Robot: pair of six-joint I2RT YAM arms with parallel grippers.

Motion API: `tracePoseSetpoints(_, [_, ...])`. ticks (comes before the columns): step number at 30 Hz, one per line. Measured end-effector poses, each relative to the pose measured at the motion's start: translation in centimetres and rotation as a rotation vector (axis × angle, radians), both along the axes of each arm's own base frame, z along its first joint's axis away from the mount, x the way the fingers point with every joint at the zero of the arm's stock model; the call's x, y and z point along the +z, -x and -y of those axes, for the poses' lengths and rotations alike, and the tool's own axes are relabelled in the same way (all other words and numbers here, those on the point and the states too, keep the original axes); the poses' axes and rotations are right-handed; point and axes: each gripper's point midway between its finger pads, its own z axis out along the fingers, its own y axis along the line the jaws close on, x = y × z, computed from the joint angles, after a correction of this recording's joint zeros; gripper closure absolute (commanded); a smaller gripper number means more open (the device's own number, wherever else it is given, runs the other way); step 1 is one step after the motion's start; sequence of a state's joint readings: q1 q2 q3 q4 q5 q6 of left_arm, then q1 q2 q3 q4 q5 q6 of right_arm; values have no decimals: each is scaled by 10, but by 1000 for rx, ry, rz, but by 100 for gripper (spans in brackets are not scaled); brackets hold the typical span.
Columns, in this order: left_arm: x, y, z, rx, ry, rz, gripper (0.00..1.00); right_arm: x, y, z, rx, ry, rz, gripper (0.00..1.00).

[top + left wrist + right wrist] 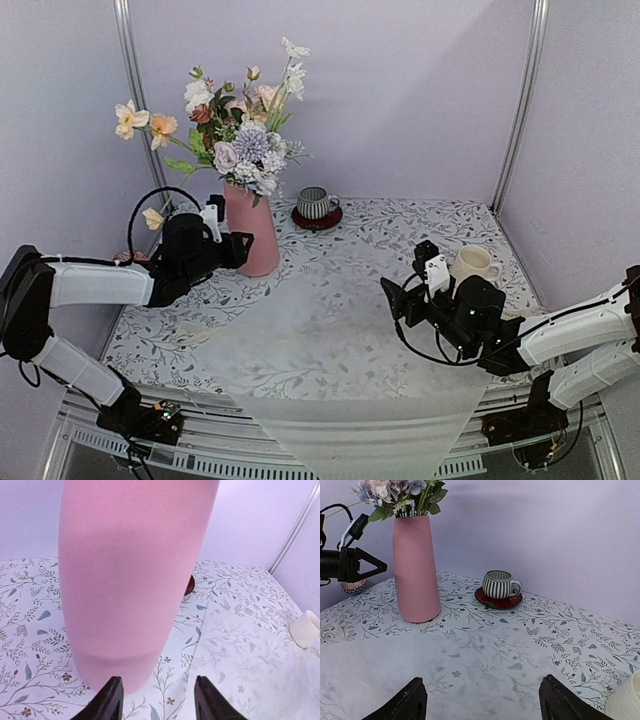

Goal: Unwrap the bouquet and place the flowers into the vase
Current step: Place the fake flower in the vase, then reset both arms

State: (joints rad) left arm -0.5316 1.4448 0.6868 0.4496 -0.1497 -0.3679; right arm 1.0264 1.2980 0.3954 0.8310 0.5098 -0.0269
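Vase [257,235], flowers [245,135] in it, stands near the far-left corner of the bench [400,230], just ahead of the spread left claw [159,702]; the right claw [482,705], also spread, sits well apart.

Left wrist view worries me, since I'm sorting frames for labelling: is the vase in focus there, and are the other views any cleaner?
Left wrist view: the vase dominates the frame, slightly soft and featureless up close, though the tablecloth print behind reads crisp. Right wrist view: sharp throughout, striped mug clear. Top external view: even light, no glare.
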Motion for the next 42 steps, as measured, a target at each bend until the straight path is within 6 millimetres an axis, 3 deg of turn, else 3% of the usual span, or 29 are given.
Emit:
tracePoseSetpoints(9, [27, 30, -6, -32, 50, 34, 40, 0, 0, 0, 0, 0, 0, 21])
tracePoseSetpoints(16, [47, 64, -4, -109, 99, 16, 45, 2, 0, -1, 0, -3, 2, 21])
tracePoseSetpoints(20, [67, 88, 8, -208, 156, -10, 47, 1, 0, -1, 0, -3, 2, 21])
tracePoseSetpoints(28, [132, 126, 35, -394, 352, 13, 70, -1, 0, -3, 8, 4, -3, 21])
tracePoseSetpoints(34, [186, 125, 53, -457, 467, 89, 81, -2, 0, -4, 13, 6, -5, 21])
tracePoseSetpoints(42, [227, 99, 84, -497, 584, 147, 100, -2, 0, -4, 14, 8, -6, 21])
